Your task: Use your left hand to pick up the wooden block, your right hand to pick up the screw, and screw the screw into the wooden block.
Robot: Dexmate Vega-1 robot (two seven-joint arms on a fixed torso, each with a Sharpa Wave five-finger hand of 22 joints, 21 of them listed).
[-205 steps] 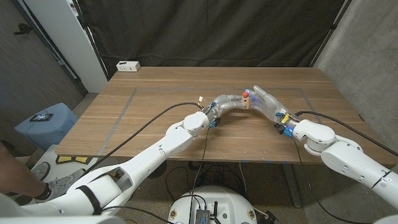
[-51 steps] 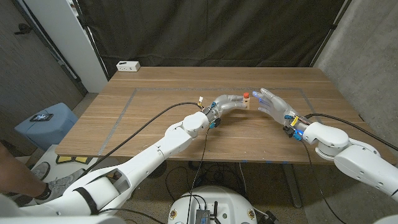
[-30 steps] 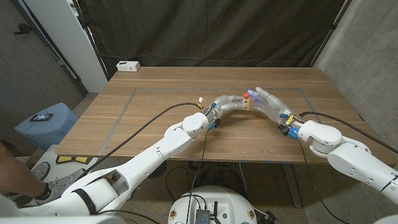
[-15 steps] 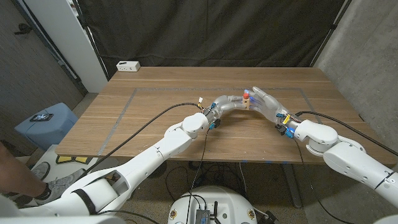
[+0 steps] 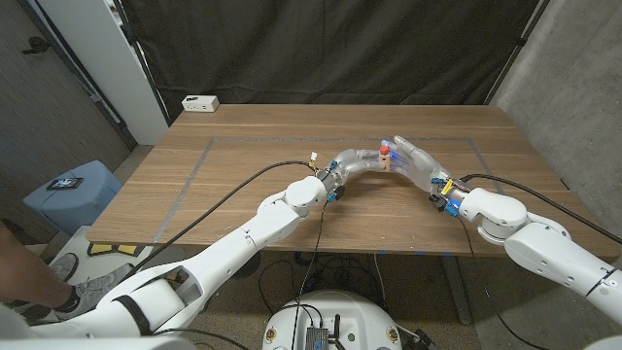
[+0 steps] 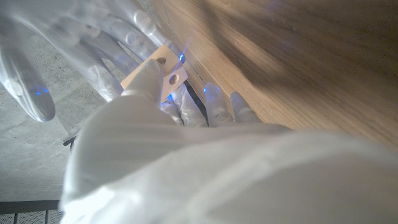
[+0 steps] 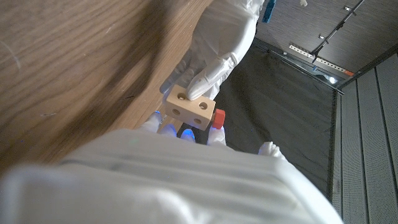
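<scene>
Both hands meet at the wooden block, right of the head frame's centre.

The left hand (image 5: 358, 160) grips the wooden block (image 5: 386, 161) above the wooden table (image 5: 243, 165), its fingers clamped on the block's sides; in the right wrist view that hand (image 7: 219, 46) reaches in from the upper middle, with a fingertip pressed on the block's (image 7: 190, 107) holed face. The screw (image 5: 385, 149), red-headed, stands at the block's top in the head view and shows as a red tip (image 7: 219, 116) at the block's edge in the right wrist view. The right hand (image 5: 416, 158) lies against the block and screw from the right; its open fingers do not pinch the screw. In the left wrist view its pale fingers (image 6: 93, 46) spread across the upper left beside the block (image 6: 152, 68). A white power strip (image 5: 200, 102) sits at the table's far upper-left corner.
</scene>
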